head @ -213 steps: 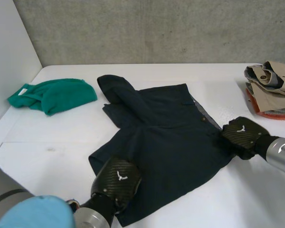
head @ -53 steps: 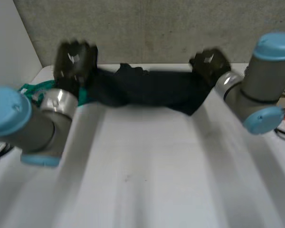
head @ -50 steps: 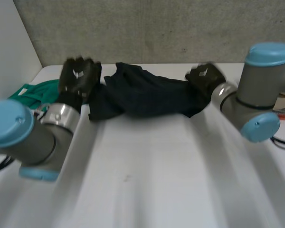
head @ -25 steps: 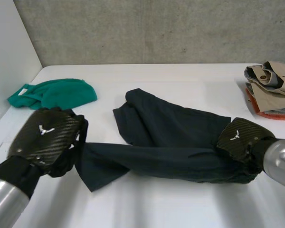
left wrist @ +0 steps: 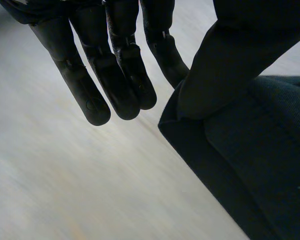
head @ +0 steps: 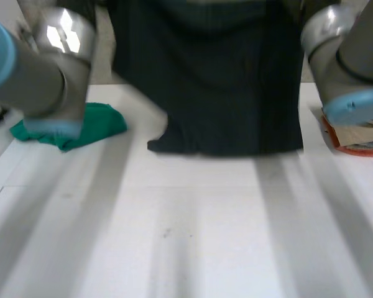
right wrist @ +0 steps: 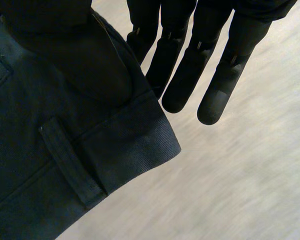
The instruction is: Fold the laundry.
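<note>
The dark navy shorts (head: 224, 81) hang in the air between both arms, lower edge near the white table (head: 193, 236). The left hand (left wrist: 117, 75) pinches a top corner under its thumb, fingers straight. The right hand (right wrist: 190, 65) seemingly clamps the waistband corner beside a belt loop (right wrist: 70, 165) the same way. A green cloth (head: 93, 124) lies at the robot's left.

head camera down over table (head: 174, 248), wrist cameras close up, dark garment (head: 224, 81) shared by all

The dark cloth (right wrist: 30, 165) was woven and matt, with fine ribs. The table (head: 193, 236) was smooth and dull, and the green cloth (head: 102, 121) looked soft and fuzzy. The left arm (head: 56, 37) shone like metal.
</note>
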Tool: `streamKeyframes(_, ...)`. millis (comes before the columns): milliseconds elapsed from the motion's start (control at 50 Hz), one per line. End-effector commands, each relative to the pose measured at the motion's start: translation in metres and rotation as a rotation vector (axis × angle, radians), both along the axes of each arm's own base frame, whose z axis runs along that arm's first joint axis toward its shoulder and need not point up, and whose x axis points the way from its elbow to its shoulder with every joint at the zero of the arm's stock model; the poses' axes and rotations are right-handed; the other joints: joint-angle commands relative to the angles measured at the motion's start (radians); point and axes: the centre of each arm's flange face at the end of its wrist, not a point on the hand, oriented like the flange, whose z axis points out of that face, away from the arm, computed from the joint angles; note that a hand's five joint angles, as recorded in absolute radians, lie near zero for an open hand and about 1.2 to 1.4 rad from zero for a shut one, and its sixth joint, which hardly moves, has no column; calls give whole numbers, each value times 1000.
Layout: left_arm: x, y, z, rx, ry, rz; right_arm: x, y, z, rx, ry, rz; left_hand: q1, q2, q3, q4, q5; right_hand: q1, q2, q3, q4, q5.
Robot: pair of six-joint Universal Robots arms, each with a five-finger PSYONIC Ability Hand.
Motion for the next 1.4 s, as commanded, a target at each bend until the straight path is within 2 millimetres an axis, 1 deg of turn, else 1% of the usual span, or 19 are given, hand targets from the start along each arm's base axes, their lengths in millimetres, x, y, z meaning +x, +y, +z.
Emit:
streamKeyframes(20, 24, -11, 49, -176, 161, 46, 2, 1, 39, -195, -118, 16, 281, 197, 206, 195, 249, 288, 229, 207, 198, 200)
streamKeyframes(60, 23, -14, 40, -138, 146, 48, 5, -1, 31, -173, -105, 21, 281, 197, 206, 195, 249, 288, 229, 207, 198, 200)
streamKeyframes(160, 22, -23, -23, 73, 57, 46, 11, -7, 2, -90, -60, 36, 281, 197, 206, 195, 249, 288, 229, 207, 198, 200)
streamKeyframes(260, 22, -19, -77, 221, -12, 45, 20, -15, -56, 55, 29, 88, 281, 197, 206, 195, 249, 288, 229, 207, 198, 200)
streamKeyframes(340, 25, 1, -137, 392, -99, 40, 24, -15, -113, 215, 115, 127, 281, 197, 206, 195, 249, 288, 229, 207, 198, 200)
streamKeyframes(400, 30, 16, -161, 467, -136, 42, 21, -8, -149, 344, 191, 127, 281, 197, 206, 195, 249, 288, 229, 207, 198, 200)
streamKeyframes(460, 41, 40, -180, 544, -177, 46, 13, 0, -169, 438, 260, 121, 281, 197, 206, 195, 249, 288, 229, 207, 198, 200)
streamKeyframes(580, 59, 106, -196, 707, -287, -13, -12, 49, -211, 742, 501, 122, 281, 197, 206, 195, 249, 288, 229, 207, 198, 200)
streamKeyframes(720, 84, 188, -204, 1019, -468, -63, -58, 148, -188, 1013, 722, 157, 281, 197, 206, 195, 249, 288, 229, 207, 198, 200)
streamKeyframes(820, 114, 254, -209, 1314, -737, -79, -88, 183, -191, 991, 898, 162, 281, 197, 206, 195, 249, 288, 229, 207, 198, 200)
streamKeyframes(860, 114, 259, -207, 1311, -769, -97, -97, 189, -196, 969, 944, 162, 281, 197, 206, 195, 249, 288, 229, 207, 198, 200)
streamKeyframes(920, 109, 255, -202, 1231, -764, -109, -98, 190, -204, 961, 945, 158, 281, 197, 206, 195, 249, 288, 229, 207, 198, 200)
streamKeyframes(1020, 94, 226, -193, 1064, -684, -98, -95, 180, -218, 938, 891, 128, 281, 197, 206, 195, 249, 288, 229, 207, 198, 200)
streamKeyframes(1040, 87, 214, -194, 1020, -668, -91, -94, 177, -221, 935, 878, 123, -254, -337, -328, -339, -286, 288, 229, 207, 198, 200)
streamKeyframes(1060, 84, 208, -194, 1000, -661, -86, -93, 175, -223, 931, 867, 117, -547, -630, -621, -632, -579, 288, 229, 207, 198, 200)
streamKeyframes(1080, 81, 201, -193, 978, -650, -79, -92, 173, -225, 928, 854, 113, -739, -822, -813, -824, -771, 288, 229, 207, 198, 200)
streamKeyframes(1120, 69, 180, -188, 901, -618, -73, -91, 169, -228, 918, 813, 98, -855, -938, -929, -940, -887, 288, 229, 207, 198, 200)
streamKeyframes(1280, 25, 111, -182, 691, -516, -87, -91, 172, -238, 917, 758, 94, -741, -824, -815, -826, -773, 288, 229, 207, 198, 200)
streamKeyframes(1400, -9, 65, -207, 644, -520, -141, -91, 172, -242, 899, 748, 86, -553, -636, -628, -638, -585, 288, 229, 207, 198, 200)
